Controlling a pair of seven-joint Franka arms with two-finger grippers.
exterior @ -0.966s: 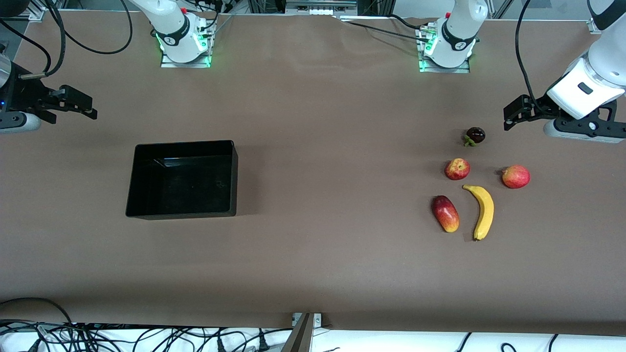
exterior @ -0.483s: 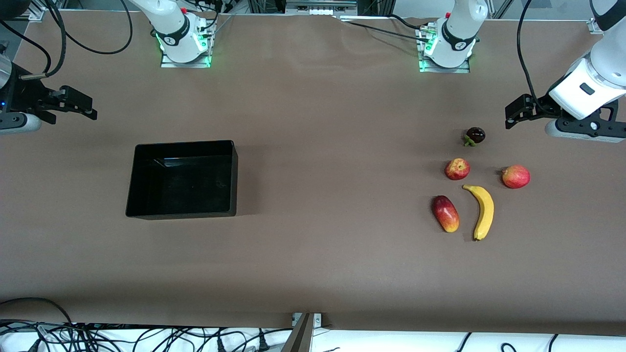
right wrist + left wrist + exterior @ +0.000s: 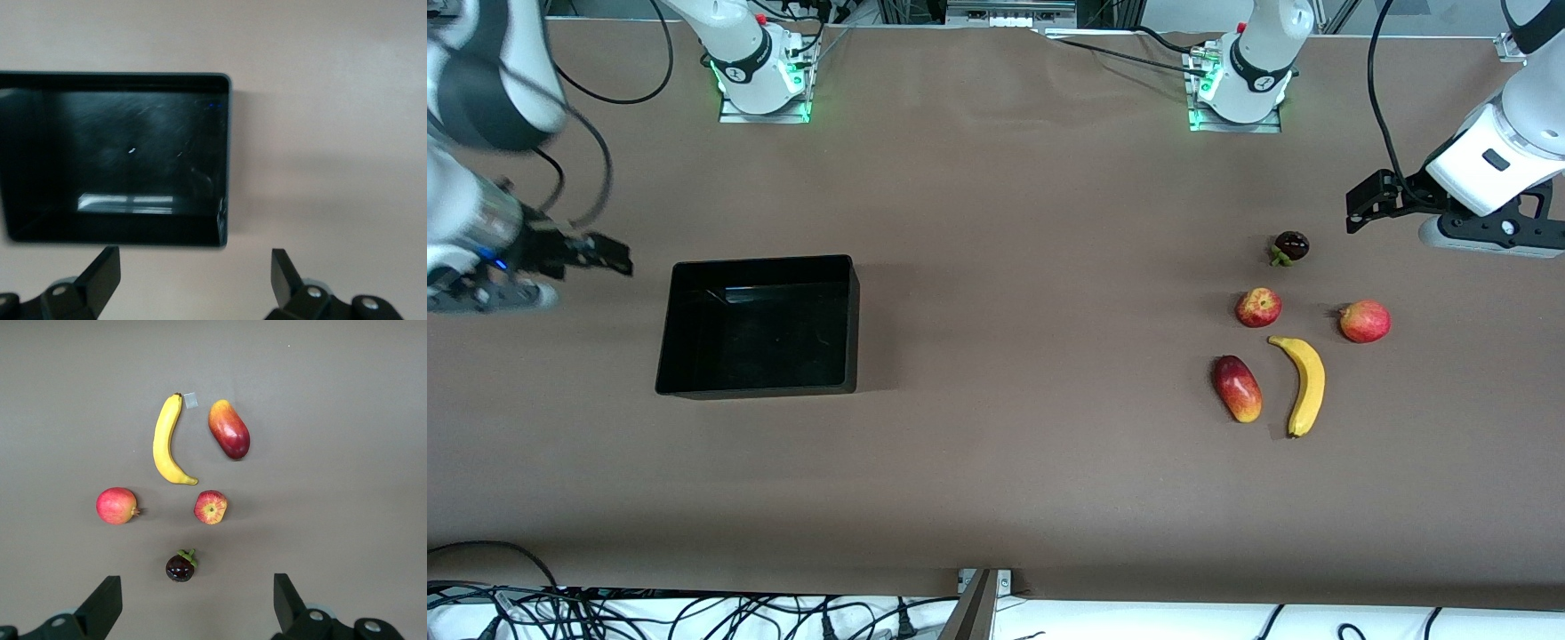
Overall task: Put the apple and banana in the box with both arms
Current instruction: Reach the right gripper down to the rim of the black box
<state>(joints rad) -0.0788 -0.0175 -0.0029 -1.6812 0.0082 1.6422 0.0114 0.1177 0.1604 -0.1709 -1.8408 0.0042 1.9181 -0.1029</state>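
The apple [image 3: 1258,307], red with yellow streaks, lies on the table at the left arm's end; it also shows in the left wrist view [image 3: 211,507]. The yellow banana [image 3: 1305,384] lies just nearer the front camera than the apple and shows in the left wrist view [image 3: 167,440]. The black box [image 3: 760,261] stands empty toward the right arm's end and shows in the right wrist view [image 3: 227,160]. My left gripper [image 3: 1358,210] is open and empty over the table beside the fruit [image 3: 197,597]. My right gripper [image 3: 609,258] is open and empty over the table beside the box [image 3: 193,261].
A smooth red round fruit [image 3: 1365,321], an oblong red-and-yellow fruit [image 3: 1237,388] and a dark mangosteen [image 3: 1291,246] lie around the apple and banana. A small pale tag [image 3: 191,401] lies at the banana's tip. Cables run along the table's edges.
My right arm has swung toward the box, its gripper now closer to the box's end. My left gripper has barely shifted. The fruit and box have not moved.
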